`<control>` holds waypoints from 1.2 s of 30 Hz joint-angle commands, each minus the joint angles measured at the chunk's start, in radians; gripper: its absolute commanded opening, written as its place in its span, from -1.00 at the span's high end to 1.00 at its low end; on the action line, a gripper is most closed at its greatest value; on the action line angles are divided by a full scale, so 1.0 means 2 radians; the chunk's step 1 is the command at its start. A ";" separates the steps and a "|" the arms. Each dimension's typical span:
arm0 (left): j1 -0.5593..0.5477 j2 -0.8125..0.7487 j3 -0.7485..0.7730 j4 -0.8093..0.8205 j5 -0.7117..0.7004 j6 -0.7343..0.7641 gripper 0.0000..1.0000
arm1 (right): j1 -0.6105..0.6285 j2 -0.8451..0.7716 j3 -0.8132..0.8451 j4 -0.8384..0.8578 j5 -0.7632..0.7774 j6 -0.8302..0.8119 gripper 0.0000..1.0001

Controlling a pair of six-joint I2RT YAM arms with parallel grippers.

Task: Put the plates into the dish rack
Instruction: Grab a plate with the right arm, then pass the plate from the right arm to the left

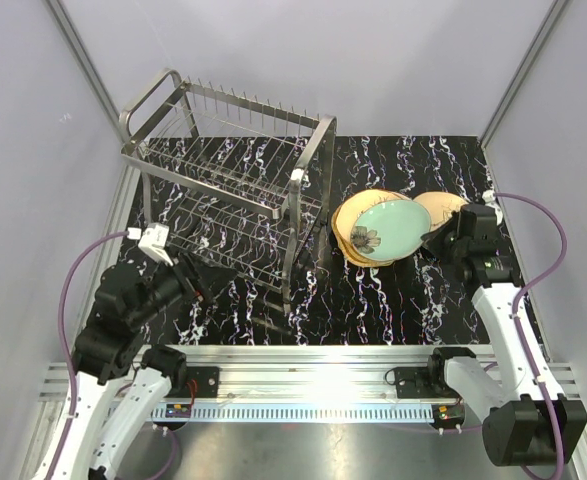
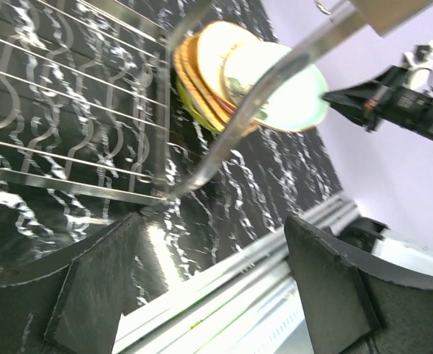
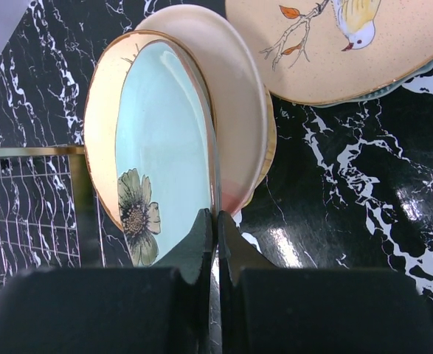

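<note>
Over on the right side of the black marble-look table (image 1: 393,300), white veins all over it, the plates (image 1: 373,232) are piled in a loose stack, none in the rack yet. Top one is a glossy mint-green plate (image 3: 164,147) with a single flower painted near its edge. It's tipped up off the pile, and the right gripper (image 3: 216,228) has its fingers pressed together on that plate's thin rim. Right behind it is a smooth cream-pink plate (image 3: 238,110), and some orange-yellow ones (image 1: 345,232) sit underneath; can't make out their texture from here. Just beside the stack lies a speckled beige plate (image 3: 349,51) with a little bird on a branch, and a teal edge peeks out from under it.

The dish rack (image 1: 223,180) is the tall two-tier silver wire kind, with upright prongs along the top and a looped handle at the end, standing left of the plates and clear of them. The left gripper (image 2: 209,295) hovers by the rack's near corner, jaws spread wide with nothing between them.
</note>
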 commanded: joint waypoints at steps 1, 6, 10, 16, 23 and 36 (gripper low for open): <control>-0.016 0.013 0.002 0.045 0.038 -0.029 -0.64 | 0.001 -0.013 -0.001 0.020 0.002 0.006 1.00; -0.136 0.081 0.018 0.107 -0.058 -0.046 -0.59 | 0.001 -0.015 -0.013 0.028 0.003 0.010 1.00; -0.280 0.124 0.051 0.130 -0.184 -0.030 -0.66 | 0.001 -0.013 -0.014 0.032 0.001 0.015 1.00; -0.433 0.219 0.036 0.250 -0.287 -0.052 -0.72 | 0.001 -0.010 -0.016 0.032 0.010 0.016 1.00; -0.502 0.383 0.050 0.380 -0.336 -0.156 -0.74 | 0.000 -0.030 -0.020 0.025 0.017 0.023 1.00; -0.519 0.547 0.136 0.442 -0.401 -0.248 -0.98 | 0.001 -0.041 -0.033 0.028 0.003 0.036 1.00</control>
